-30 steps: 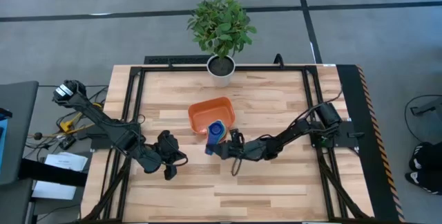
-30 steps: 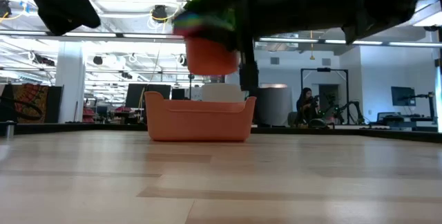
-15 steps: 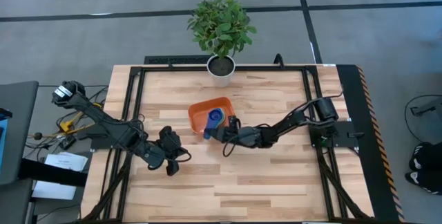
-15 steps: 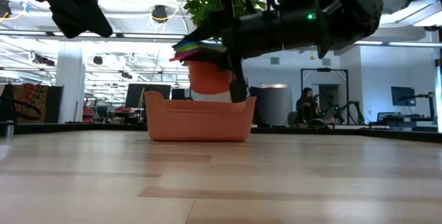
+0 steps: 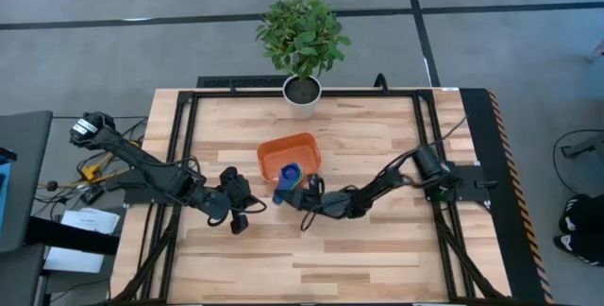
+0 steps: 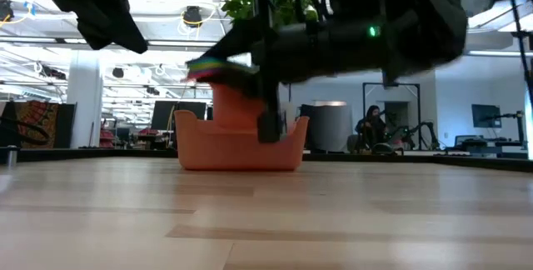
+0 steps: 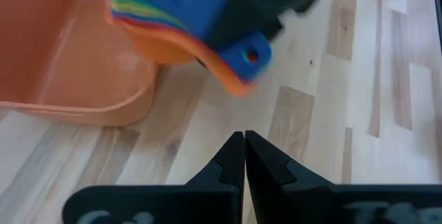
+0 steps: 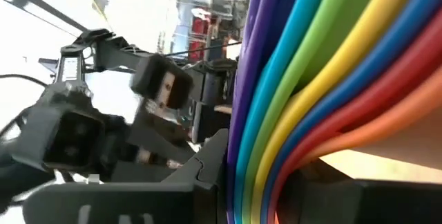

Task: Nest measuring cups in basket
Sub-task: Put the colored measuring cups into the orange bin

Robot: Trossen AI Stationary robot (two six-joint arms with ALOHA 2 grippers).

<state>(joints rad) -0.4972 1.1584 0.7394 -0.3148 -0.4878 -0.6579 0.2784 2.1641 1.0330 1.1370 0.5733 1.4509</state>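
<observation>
Right hand point(image 5: 300, 195) grips nested stack of measuring cups point(image 5: 289, 174) by handles, stack tilted, held over near edge of basket point(image 5: 274, 152); in low view stack point(image 6: 223, 82) sits partly above basket rim point(image 6: 239, 141), clear of bench point(image 5: 377, 249). Blue cup on top, rainbow rims layered beneath in right wrist view point(image 8: 324, 79). Left hand point(image 5: 238, 217) hovers over bench just beside basket, fingers point(image 7: 235, 158) pressed together, holding nothing. Potted plant point(image 5: 302, 37) stands at bench edge beyond basket.
</observation>
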